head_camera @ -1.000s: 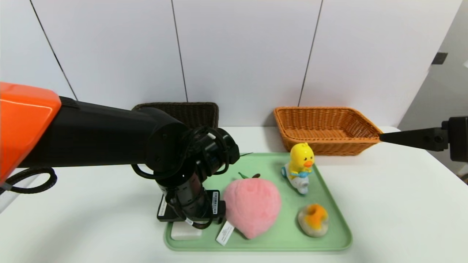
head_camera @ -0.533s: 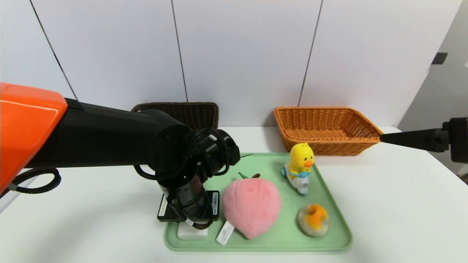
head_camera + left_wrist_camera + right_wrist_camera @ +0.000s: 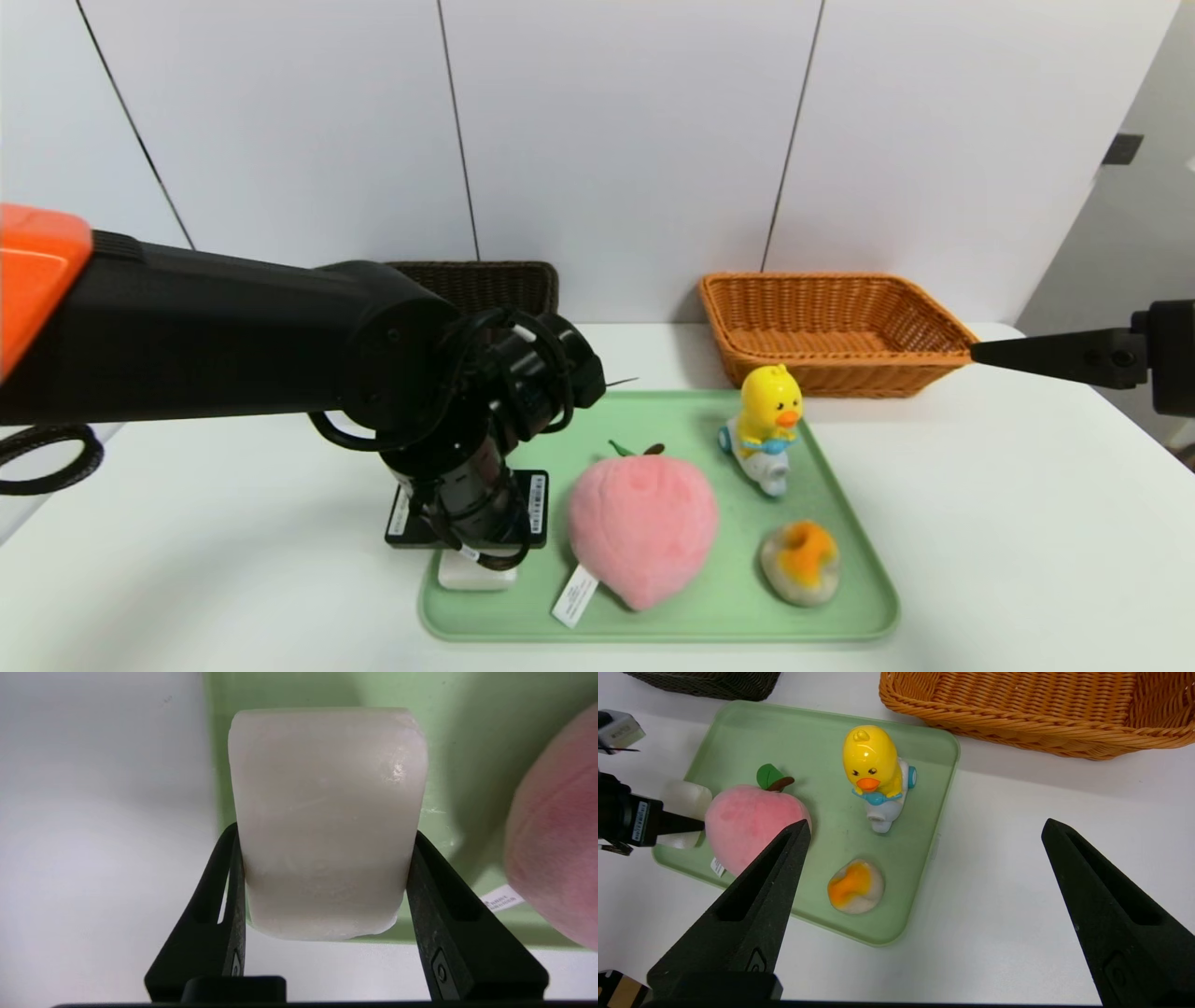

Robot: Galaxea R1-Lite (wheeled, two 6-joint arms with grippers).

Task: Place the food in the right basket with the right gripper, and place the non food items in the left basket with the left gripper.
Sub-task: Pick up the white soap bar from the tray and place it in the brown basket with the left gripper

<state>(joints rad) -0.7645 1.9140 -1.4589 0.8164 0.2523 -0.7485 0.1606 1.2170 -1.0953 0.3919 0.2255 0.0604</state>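
White waxy soap block [image 3: 327,821] gripped by left claw [image 3: 322,891] at pale green tray's [image 3: 840,560] front-left corner, grip plain only in left wrist view, head view hides it behind black arm, right claw [image 3: 924,858] spread wide, empty, above white table [image 3: 1027,523].

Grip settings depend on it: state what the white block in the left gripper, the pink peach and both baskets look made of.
White block: waxy, faintly translucent and glossy, probably soap.
Pink peach: fuzzy plush fabric, sewn-in label.
Orange basket and dark basket: woven wicker or rattan-like strands, matte.
Left gripper: clamped on the block's sides.
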